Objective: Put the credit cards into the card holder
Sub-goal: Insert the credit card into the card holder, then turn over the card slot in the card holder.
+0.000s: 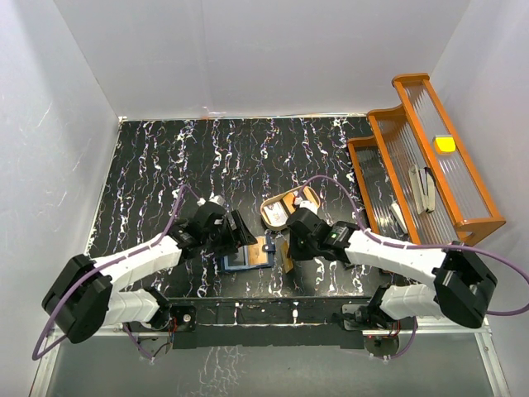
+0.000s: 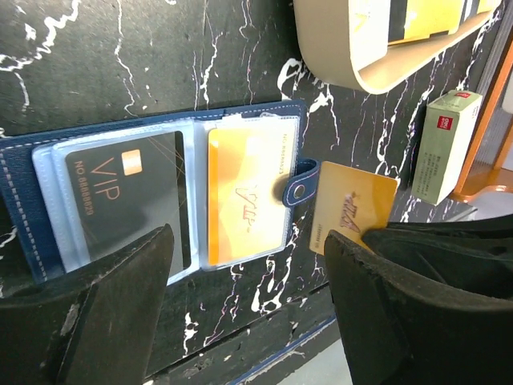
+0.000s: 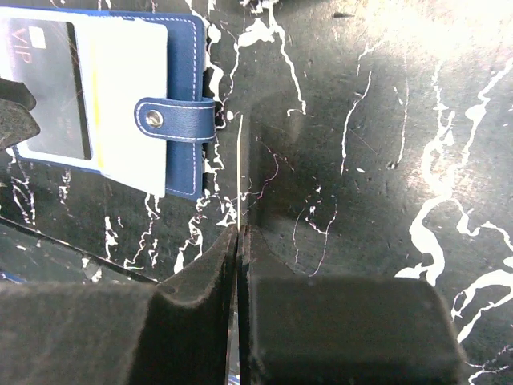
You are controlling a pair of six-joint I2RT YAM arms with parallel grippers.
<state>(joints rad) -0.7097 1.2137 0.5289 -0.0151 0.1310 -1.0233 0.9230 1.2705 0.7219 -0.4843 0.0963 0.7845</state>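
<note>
The navy card holder lies open on the black marbled table, snap tab to the right. A black VIP card and an orange card sit in its clear sleeves. My left gripper is open and empty just above it, with one finger over its far left corner. My right gripper is shut on a gold-orange card, held on edge just right of the tab. In the top view the holder lies between both grippers.
A tan rounded tray with more cards stands just behind the holder. A pale boxed block stands to the right. An orange stepped rack with a yellow object fills the right side. The table's front edge is close.
</note>
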